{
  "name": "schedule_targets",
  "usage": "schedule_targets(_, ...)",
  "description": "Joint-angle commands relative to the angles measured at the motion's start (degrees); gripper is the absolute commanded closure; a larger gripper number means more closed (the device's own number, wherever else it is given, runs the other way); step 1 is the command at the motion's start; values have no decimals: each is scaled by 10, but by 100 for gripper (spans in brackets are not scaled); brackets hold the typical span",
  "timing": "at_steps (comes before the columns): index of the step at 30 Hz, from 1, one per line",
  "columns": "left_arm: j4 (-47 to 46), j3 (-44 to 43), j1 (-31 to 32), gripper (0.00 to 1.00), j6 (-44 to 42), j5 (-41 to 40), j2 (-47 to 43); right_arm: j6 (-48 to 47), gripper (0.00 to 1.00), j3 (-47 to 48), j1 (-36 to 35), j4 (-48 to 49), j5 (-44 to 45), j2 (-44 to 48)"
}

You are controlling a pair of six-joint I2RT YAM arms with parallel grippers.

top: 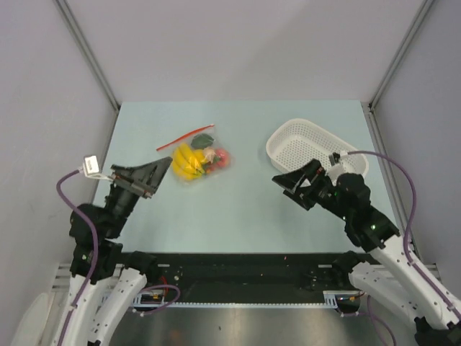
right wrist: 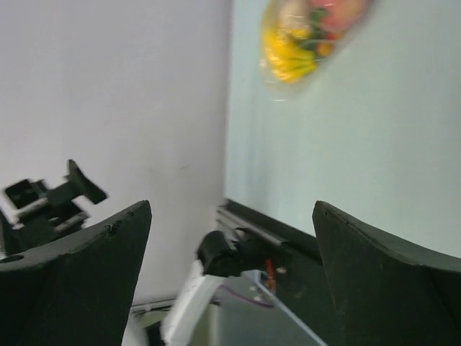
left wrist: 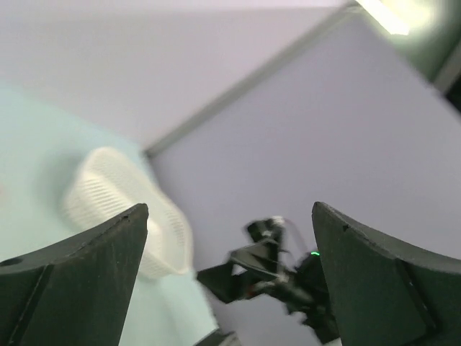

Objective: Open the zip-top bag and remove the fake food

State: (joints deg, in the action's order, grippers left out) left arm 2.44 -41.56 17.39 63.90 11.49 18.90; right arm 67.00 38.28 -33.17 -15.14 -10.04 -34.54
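the zip-top bag (top: 204,153) lies on the table (top: 238,216) left of centre in the top view, the fake food (top: 191,163) inside it, flanked by the left gripper (top: 160,175) and right gripper (top: 288,189), both spread wide, holding nothing.

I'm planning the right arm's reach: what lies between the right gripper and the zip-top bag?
Nothing: the top view shows only bare table between the right gripper and the zip-top bag.
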Motion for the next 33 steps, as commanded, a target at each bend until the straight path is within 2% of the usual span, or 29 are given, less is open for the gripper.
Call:
schedule_targets(1,284,-47,-4,0,-120,-114,96,-148,0,63,4,-162,52,-86)
schedule_targets(5,317,-81,-5,0,-129,-139,160,-226,0,96,30,-165,44,-113)
schedule_targets(7,324,-89,-5,0,-122,-181,178,-269,0,106,54,-162,14,-129)
schedule_targets(10,262,-69,-11,0,-144,-229,187,-319,0,123,97,-177,-40,-168)
schedule_targets(12,217,-46,-41,0,-140,-244,203,-339,0,135,123,-198,-71,-195)
schedule_targets(13,207,-41,-62,0,-135,-225,219,-367,0,151,146,-205,-101,-222)
schedule_targets(14,163,-33,-119,0,-131,-198,257,-381,0,161,156,-214,-111,-234)
schedule_targets(16,106,-40,-174,0,-150,-91,317,-424,0,194,172,-247,-107,-266)
schedule_targets(17,90,-58,-194,0,-158,-73,392,-436,0,203,175,-263,-100,-273)
schedule_targets(18,88,-82,-198,0,-199,-65,433,-444,0,213,179,-267,-91,-282)
schedule_targets(19,95,-147,-198,0,-228,-60,471,-458,0,224,187,-268,-91,-293)
schedule_targets(20,103,-183,-198,0,-256,-58,561,-465,0,231,189,-267,-90,-300)
schedule_targets(21,137,-220,-198,0,-303,-55,603,-470,0,237,191,-267,-87,-305)
schedule_targets(24,231,-438,-202,5,-387,-31,800,-497,0,258,195,-268,-89,-324)
schedule_targets(25,257,-484,-203,8,-409,1,844,-509,0,267,197,-268,-90,-330)
schedule_targets(26,282,-531,-204,9,-433,13,928,-514,0,270,198,-267,-93,-334)
schedule_targets(27,305,-606,-205,9,-443,26,960,-518,0,274,201,-266,-94,-339)
schedule_targets(30,293,-708,-205,9,-461,77,1058,-528,0,287,215,-264,-97,-358)
schedule_targets(33,248,-749,-206,5,-452,138,1117,-532,0,303,227,-266,-98,-379)
